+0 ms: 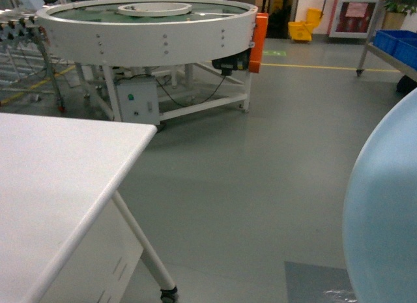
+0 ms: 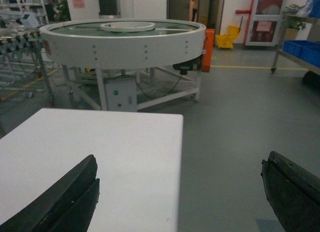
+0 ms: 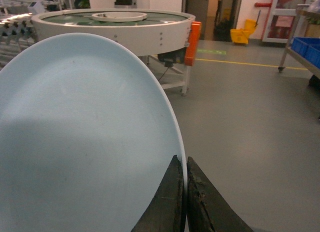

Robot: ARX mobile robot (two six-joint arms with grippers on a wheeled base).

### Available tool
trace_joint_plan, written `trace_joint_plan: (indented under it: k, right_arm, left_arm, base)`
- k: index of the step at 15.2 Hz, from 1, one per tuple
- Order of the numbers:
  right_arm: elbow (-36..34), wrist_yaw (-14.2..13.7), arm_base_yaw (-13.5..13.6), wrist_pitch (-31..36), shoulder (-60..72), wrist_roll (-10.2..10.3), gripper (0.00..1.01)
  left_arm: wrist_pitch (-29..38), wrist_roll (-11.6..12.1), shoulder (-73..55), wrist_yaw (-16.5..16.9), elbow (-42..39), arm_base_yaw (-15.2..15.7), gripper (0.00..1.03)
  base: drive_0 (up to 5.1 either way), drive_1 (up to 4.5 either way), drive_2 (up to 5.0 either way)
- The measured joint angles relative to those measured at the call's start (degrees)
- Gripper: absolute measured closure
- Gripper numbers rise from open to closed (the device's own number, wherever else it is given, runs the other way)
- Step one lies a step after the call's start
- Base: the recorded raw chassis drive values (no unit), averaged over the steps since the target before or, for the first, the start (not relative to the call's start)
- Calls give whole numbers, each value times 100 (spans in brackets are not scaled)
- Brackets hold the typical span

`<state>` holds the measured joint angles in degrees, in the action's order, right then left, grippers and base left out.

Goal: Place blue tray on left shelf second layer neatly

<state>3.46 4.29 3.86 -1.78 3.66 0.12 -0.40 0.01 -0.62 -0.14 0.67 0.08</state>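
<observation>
Pinching blue tray [image 3: 85, 137] by its rim edge in right gripper [image 3: 186, 192] jaws, upright; left gripper [image 2: 180, 192] jaws wide, empty above tabletop [image 2: 100, 157]. Thin edge-hold risks slipping or swinging during transit.

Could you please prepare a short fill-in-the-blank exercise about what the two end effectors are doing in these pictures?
1. The right end effector is shut on the rim of the pale ____ glossy plastic tray.
2. The left end effector is ____, holding nothing, above the white rectangular table.
3. The mop bucket on the floor in the background is ____.
4. The round white conveyor table has an ____ panel at its side.

Missing words: blue; open; yellow; orange
</observation>
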Motion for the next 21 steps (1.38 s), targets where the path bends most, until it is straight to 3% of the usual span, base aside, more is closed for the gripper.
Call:
trace_joint_plan:
  k: [21]
  right_arm:
    - [0,-2,-4,11,0,-4,99]
  left_arm:
    - [22,0,0,9,0,-9,5]
  base:
    - [-165,268,-598]
